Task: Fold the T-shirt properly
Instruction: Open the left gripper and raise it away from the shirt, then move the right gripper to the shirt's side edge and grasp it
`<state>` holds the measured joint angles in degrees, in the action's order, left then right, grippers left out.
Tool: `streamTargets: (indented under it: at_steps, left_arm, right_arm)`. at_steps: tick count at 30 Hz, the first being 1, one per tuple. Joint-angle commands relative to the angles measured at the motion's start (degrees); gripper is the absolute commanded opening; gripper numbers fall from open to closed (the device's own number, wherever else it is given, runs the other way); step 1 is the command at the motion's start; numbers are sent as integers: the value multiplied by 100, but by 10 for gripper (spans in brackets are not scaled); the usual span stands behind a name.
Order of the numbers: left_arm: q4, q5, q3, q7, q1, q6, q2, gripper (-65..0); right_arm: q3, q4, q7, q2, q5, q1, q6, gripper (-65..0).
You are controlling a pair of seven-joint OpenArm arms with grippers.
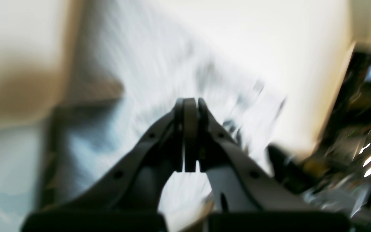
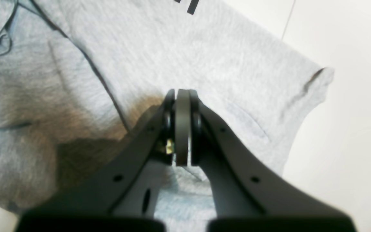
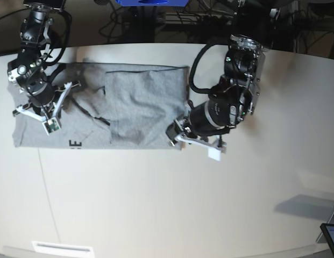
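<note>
The heather-grey T-shirt (image 3: 140,107) lies flat on the white table (image 3: 183,204), with one plain panel folded over its right half. A black letter (image 3: 75,143) shows at its front hem. My left gripper (image 1: 190,100) is shut with nothing between its fingers. It hovers over the shirt's folded side; this view is heavily blurred. In the base view it sits at the shirt's front right corner (image 3: 176,137). My right gripper (image 2: 182,92) is shut and empty, well above the T-shirt (image 2: 224,64) near a sleeve (image 2: 317,80).
Dark cables and equipment (image 3: 210,19) run along the table's far edge. A small screen (image 3: 331,236) sits at the front right corner. A white label (image 3: 62,248) lies near the front edge. The right arm (image 3: 35,70) stands over the shirt's left end.
</note>
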<state>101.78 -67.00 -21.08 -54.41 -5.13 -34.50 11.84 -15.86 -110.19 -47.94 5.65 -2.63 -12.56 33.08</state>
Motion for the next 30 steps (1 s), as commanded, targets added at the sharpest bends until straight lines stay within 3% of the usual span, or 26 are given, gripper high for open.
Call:
streamTargets:
  at_steps: [1, 5, 7, 9, 12, 15, 21, 26, 30]
  left_arm:
    - [174, -117, 205, 39, -107, 26, 69, -650]
    - [622, -109, 855, -251, -54, 26, 518, -650]
    - [728, -109, 1269, -638, -28, 26, 702, -650]
    - [737, -100, 1761, -937, 60, 26, 852, -650]
    - [737, -91, 2473, -1051, 359, 26, 1098, -650]
    - [737, 32, 2992, -1060, 640, 26, 1362, -650]
    - [763, 445, 3264, -1051, 1097, 35, 1590, -650]
    - [763, 445, 3238, -1033, 1185, 44, 1546, -650]
    - [763, 437, 3238, -1033, 1185, 44, 1529, -650]
  right_arm:
    - [52, -220, 148, 46, 48, 73, 28, -650]
    - [395, -396, 148, 55, 30, 126, 692, -650]
    - [403, -396, 122, 46, 22, 205, 692, -649]
    - [570, -396, 122, 46, 22, 240, 692, -599]
    - [913, -396, 148, 125, 22, 240, 692, -514]
    - [1458, -387, 139, 310, 22, 337, 692, -488]
    - [1995, -370, 122, 310, 22, 539, 692, -490]
    - [2540, -352, 113, 310, 22, 697, 692, -502]
    - [2865, -132, 113, 292, 30, 829, 692, -650]
